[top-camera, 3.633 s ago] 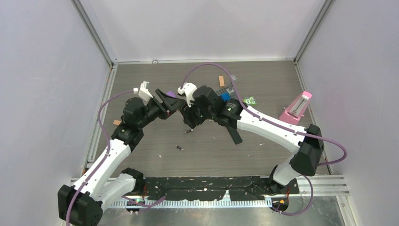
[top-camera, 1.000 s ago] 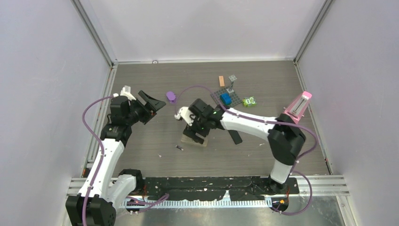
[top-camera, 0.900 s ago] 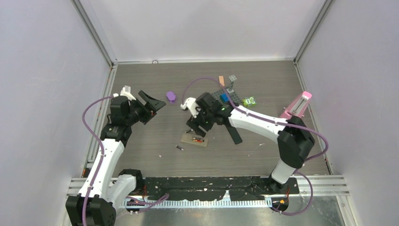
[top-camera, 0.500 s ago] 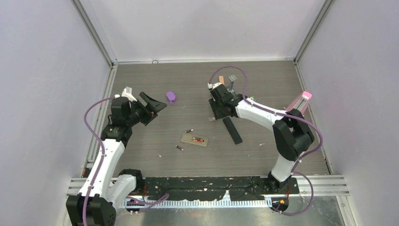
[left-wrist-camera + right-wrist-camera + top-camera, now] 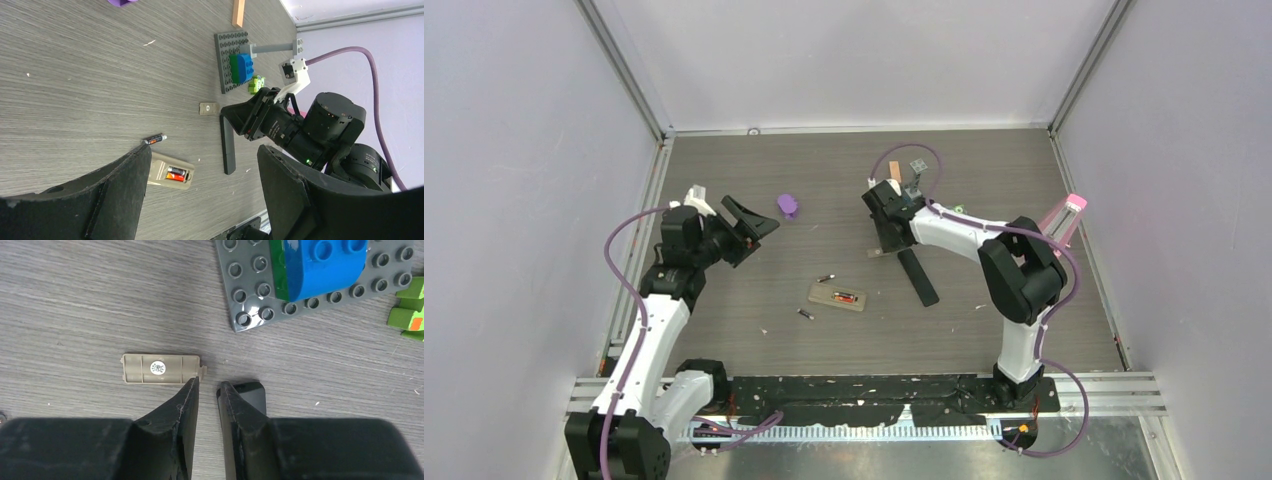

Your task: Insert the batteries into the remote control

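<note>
The tan remote control [image 5: 838, 297] lies back-up on the table with its compartment open. In the left wrist view it [image 5: 170, 172] holds an orange-red battery [image 5: 173, 177] and a dark battery [image 5: 176, 171]. One loose battery [image 5: 827, 277] lies just behind it and also shows in the left wrist view [image 5: 155, 139]. Another loose battery [image 5: 805, 314] lies at its front left. The tan battery cover [image 5: 160, 368] lies flat just past my right gripper [image 5: 207, 385], whose jaws stand a narrow gap apart and hold nothing. My left gripper [image 5: 202, 150] is wide open and empty, raised at the left.
A slim black bar [image 5: 917, 277] lies beside the right gripper, its end under the right finger [image 5: 240, 395]. A grey Lego plate [image 5: 250, 305] with a blue brick, green bricks [image 5: 954, 212], an orange stick [image 5: 894, 172], a purple piece [image 5: 788, 206] and a pink object [image 5: 1062, 222] lie further back.
My right gripper has left the tan remote on the table and moved back and right to the battery cover. My left arm drew back to the left and has since stayed still.
</note>
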Motion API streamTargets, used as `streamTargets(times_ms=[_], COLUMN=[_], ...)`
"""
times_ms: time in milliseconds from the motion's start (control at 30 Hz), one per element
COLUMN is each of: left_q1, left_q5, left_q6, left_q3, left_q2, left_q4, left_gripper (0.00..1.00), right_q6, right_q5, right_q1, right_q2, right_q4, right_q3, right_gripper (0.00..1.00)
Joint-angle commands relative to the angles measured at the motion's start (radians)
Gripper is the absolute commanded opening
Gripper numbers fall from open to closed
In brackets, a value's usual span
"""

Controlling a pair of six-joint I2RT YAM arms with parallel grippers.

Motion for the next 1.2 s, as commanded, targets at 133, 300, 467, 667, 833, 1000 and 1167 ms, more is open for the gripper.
streamTargets(times_ms=[133, 300, 467, 667, 833, 1000, 1167], left_q1=[0.006, 0.005, 0.006, 0.006, 0.006, 0.005, 0.006], left_q5=[0.023, 0.023, 0.024, 0.023, 0.025, 0.035, 0.06], left_q6=[-0.009, -0.014, -0.018, -0.019, -0.019, -0.018, -0.015], left_q3=[-0.006, -0.008, -0.006, -0.004, -0.007, -0.009, -0.016], left_q2=[0.014, 0.02, 0.026, 0.03, 0.03, 0.026, 0.026], left_q4=[0.055, 0.062, 0.069, 0.069, 0.071, 0.074, 0.092], left_gripper=[0.78, 0.78, 0.78, 0.78, 0.78, 0.78, 0.78], right_q6=[-0.002, -0.015, -0.013, -0.014, -0.003, 0.018, 0.021], right_q5=[0.03, 0.0, -0.002, -0.027, -0.043, -0.046, -0.061], right_q1=[-0.008, -0.01, -0.01, -0.012, -0.016, -0.02, -0.021], right_q2=[0.038, 0.053, 0.052, 0.063, 0.069, 0.06, 0.029], right_q4=[0.03, 0.028, 0.032, 0.033, 0.031, 0.022, 0.053], right_q3=[0.061, 0.068, 0.066, 0.066, 0.062, 0.061, 0.042], right_gripper=[0.26, 0.26, 0.29, 0.28, 0.17, 0.07, 0.05])
